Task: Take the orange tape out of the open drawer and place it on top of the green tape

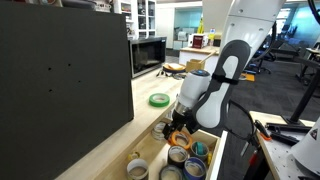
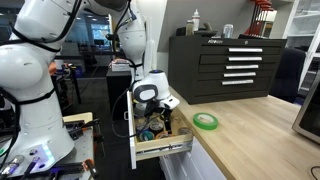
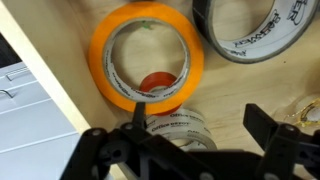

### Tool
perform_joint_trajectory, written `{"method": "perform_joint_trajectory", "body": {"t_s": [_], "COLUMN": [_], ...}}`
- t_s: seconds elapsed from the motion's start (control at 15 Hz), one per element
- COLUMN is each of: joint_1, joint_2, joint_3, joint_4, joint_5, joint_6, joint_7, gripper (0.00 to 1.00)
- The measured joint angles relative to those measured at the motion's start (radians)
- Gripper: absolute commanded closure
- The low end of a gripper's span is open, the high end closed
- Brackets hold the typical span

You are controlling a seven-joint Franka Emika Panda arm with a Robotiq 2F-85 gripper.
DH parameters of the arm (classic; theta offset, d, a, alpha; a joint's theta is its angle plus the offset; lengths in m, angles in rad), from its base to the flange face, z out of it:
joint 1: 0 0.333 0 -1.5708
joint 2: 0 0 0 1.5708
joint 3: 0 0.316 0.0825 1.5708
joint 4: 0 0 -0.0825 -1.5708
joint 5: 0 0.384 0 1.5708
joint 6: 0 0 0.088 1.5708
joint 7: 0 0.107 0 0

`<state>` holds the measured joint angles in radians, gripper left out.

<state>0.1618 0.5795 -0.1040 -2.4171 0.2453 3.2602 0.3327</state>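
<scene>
1. At the left edge of the wrist view, I am seeing the pale plywood wall of the open drawer [image 3: 50, 72] running slantwise. In an exterior view this drawer [image 2: 165, 150] is standing pulled out under the countertop [image 2: 260, 132].
2. Just to the right of the wall, the orange tape [image 3: 100, 55] is lying flat inside the drawer. It seems to be resting partly over a pale printed roll [image 3: 175, 125], and it is not lifted yet.
3. Over its near rim the gripper [image 3: 200, 118] is hanging with its fingers apart, clamping on nothing. One finger [image 3: 138, 108] is pointing at the edge of the hollow centre, and the second one is standing outside the ring, further right.
4. Further right, a grey roll [image 3: 250, 30] is lying just beside the orange tape. I cannot tell if they are touching.
5. I am judging that the grasp is the step in hand. The next move is calling for going down until the ring's wall is between the fingers, closing, then lifting straight so the grey roll is not dragged.
6. Near the middle in an exterior view, the green tape [image 2: 206, 121] is lying flat on the countertop, close beside the drawer, waiting as the target.
</scene>
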Motion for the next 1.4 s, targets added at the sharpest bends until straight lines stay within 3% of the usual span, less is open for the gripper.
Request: {"method": "perform_joint_trajectory", "body": {"t_s": [0.87,0.93,1.07,1.4], "joint_1": [-0.008,-0.008,-0.008,-0.008], "joint_2": [0.069,0.079,0.092,0.110], "joint_3": [0.003,0.003,0.005,0.005], "joint_4": [0.021,0.027,0.039,0.051], "joint_5": [0.014,0.016,0.017,0.017], "joint_6": [-0.009,-0.011,-0.014,-0.014], "joint_7": [0.000,0.000,0.000,0.000], "gripper": [0.00,0.25,0.32,0.65]}}
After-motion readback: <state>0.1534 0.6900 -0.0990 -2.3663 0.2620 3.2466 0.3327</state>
